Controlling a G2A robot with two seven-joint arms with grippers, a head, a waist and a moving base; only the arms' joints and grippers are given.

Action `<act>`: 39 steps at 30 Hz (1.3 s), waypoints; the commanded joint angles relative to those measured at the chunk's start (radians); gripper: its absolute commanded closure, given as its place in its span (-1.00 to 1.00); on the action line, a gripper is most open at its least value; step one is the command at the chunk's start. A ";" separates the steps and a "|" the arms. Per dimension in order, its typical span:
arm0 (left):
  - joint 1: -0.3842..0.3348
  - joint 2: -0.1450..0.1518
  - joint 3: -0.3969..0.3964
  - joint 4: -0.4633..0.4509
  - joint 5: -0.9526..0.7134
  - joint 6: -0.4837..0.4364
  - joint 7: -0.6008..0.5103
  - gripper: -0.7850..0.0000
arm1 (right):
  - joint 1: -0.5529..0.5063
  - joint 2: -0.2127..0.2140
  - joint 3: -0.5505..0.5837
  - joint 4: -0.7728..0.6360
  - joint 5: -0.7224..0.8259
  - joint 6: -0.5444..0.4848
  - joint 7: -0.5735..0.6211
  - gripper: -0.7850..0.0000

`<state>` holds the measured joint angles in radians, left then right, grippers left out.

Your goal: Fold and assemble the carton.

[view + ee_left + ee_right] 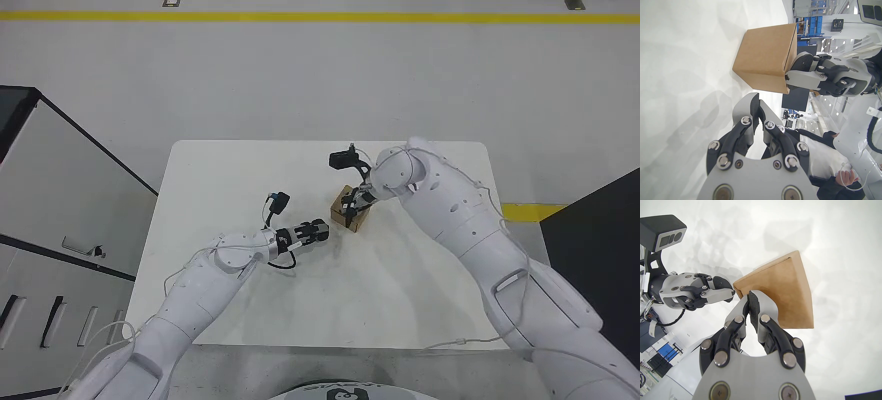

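The carton (764, 56) stands on the white table (230, 180) as a squared-up brown box, a little right of the table's middle, with a flap seam running along one of its edges. The right gripper (750, 295) is on it from above. Its fingers are closed, pad against pad, with no cardboard between them, and the tips press against a face of the carton close to a corner (the left wrist view shows the same fingers butted up to the box's end by the seam). The left gripper (756, 98) sits low over the table on the carton's near-left side, its fingers likewise drawn together and gripping nothing. Its tip points at the box's lower corner. It is either touching that corner or just beside it, and I cannot tell which. In the top view both arms angle in toward the carton from opposite sides, so the two grippers lie near each other at the same end of the box.
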<state>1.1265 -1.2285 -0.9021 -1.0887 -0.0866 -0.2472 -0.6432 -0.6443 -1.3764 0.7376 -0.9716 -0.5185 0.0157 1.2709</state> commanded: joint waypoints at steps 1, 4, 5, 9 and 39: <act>0.000 0.000 0.000 0.000 0.000 0.000 0.000 1.00 | 0.002 -0.001 -0.002 0.004 -0.001 0.000 -0.001 1.00; 0.000 0.000 0.000 0.000 0.000 0.000 0.000 1.00 | 0.005 -0.003 -0.003 0.012 0.002 0.000 -0.002 1.00; 0.000 0.000 0.000 0.000 0.000 0.000 0.000 1.00 | 0.005 -0.004 -0.004 0.014 0.002 -0.001 -0.003 1.00; 0.000 0.000 0.000 0.000 0.000 0.000 0.000 1.00 | 0.007 -0.005 -0.005 0.020 0.002 -0.004 -0.005 1.00; 0.000 0.000 0.000 0.000 0.000 0.000 0.000 1.00 | -0.228 0.139 0.521 -0.234 0.468 -0.161 0.108 -1.00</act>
<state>1.1265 -1.2285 -0.9021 -1.0887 -0.0866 -0.2472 -0.6432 -0.8759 -1.2362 1.2622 -1.2075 -0.0336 -0.1474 1.3872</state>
